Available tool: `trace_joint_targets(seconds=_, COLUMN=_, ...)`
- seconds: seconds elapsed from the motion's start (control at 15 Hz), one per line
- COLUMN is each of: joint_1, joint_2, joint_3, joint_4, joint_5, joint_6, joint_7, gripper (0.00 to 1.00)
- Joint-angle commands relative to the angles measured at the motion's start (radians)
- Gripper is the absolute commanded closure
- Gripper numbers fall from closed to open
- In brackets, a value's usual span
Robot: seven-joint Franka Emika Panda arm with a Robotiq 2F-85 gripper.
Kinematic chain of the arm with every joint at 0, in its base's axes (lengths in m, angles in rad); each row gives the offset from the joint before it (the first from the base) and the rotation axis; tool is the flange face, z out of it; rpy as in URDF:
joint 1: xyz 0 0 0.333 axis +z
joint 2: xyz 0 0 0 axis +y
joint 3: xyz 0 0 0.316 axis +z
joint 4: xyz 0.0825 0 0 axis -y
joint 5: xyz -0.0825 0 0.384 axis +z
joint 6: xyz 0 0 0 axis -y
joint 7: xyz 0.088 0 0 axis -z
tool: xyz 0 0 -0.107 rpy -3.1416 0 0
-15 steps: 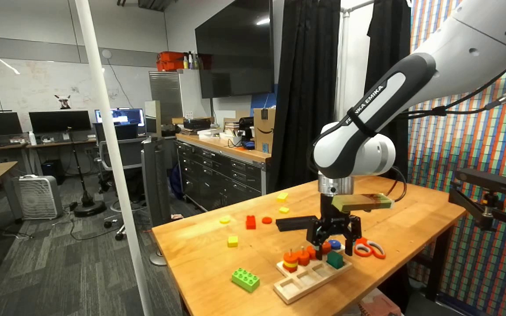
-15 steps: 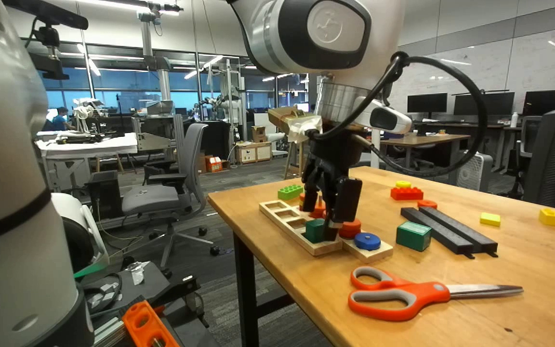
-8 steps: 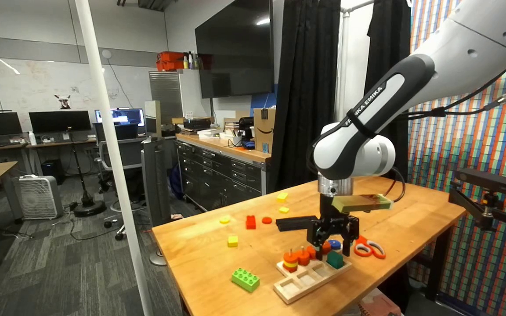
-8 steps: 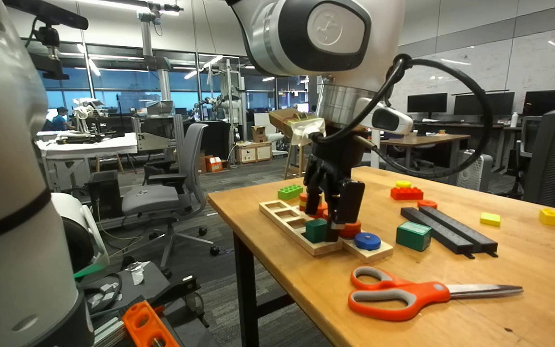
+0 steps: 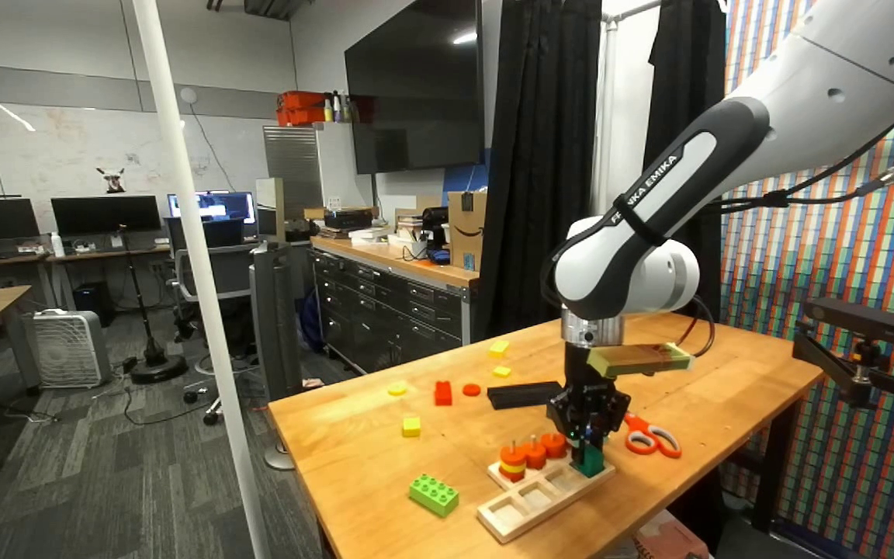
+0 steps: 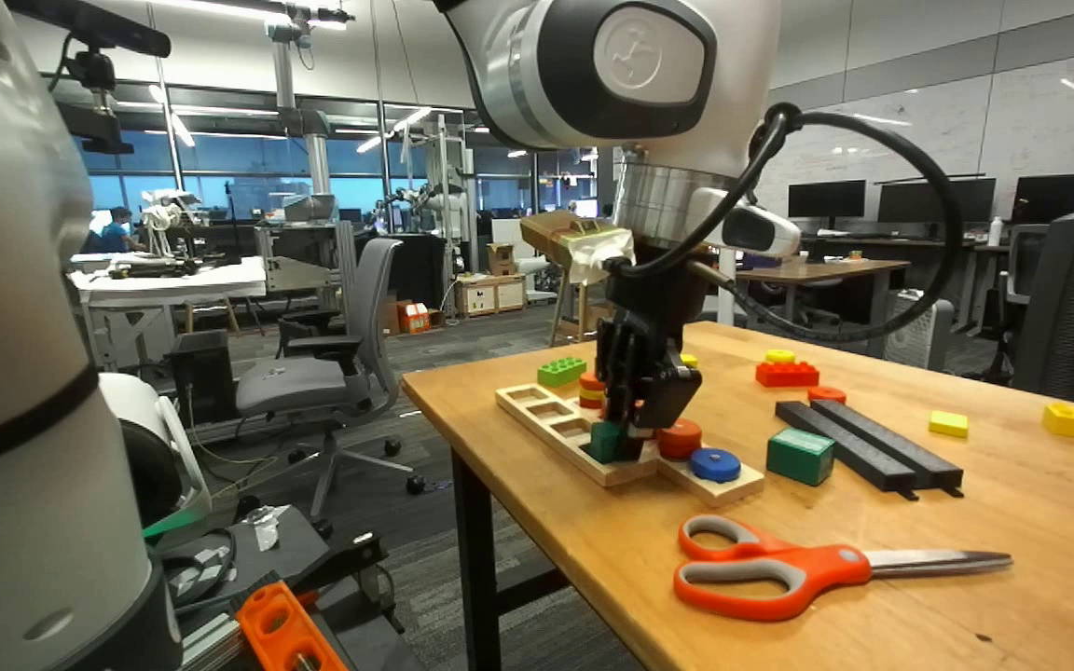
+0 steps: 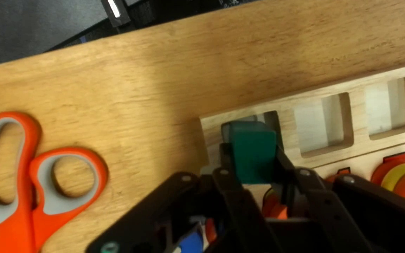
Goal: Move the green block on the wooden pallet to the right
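Observation:
The dark-green block [image 7: 255, 154] sits in the end slot of the wooden pallet [image 7: 288, 130], on the side where the scissors lie. My gripper [image 7: 253, 151] is shut on this block, one finger pressed to each side, as the wrist view shows. Its lower part is still down in the slot, and it looks a little tilted. In both exterior views the gripper [image 5: 588, 452] reaches down over the pallet from above, with the block [image 6: 605, 442] partly behind the black fingers. The other slots in view hold nothing.
Alongside the pallet lies a peg board with orange discs [image 5: 534, 456] and a blue disc [image 6: 714, 464]. Orange-handled scissors [image 6: 779, 568], a second green box [image 6: 800, 457], black bars [image 6: 859, 445] and a bright-green studded brick [image 5: 434, 494] are nearby. The table edge [image 7: 118, 38] runs close to the pallet.
The gripper's fingers have come together onto the green block. The block and the pallet have shifted slightly, towards the left in both exterior views.

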Motion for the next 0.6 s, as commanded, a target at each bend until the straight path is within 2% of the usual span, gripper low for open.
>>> trace_joint_targets(seconds=0.0, joint_1=0.001, joint_2=-0.005, joint_3=-0.005, joint_4=-0.009, joint_5=-0.011, joint_6=0.029, joint_7=-0.016, gripper=0.86)
trace_joint_targets(seconds=0.53, joint_1=0.032, joint_2=-0.103, joint_3=0.017, joint_4=-0.004, joint_5=0.043, joint_6=-0.034, joint_7=0.025, gripper=0.84)
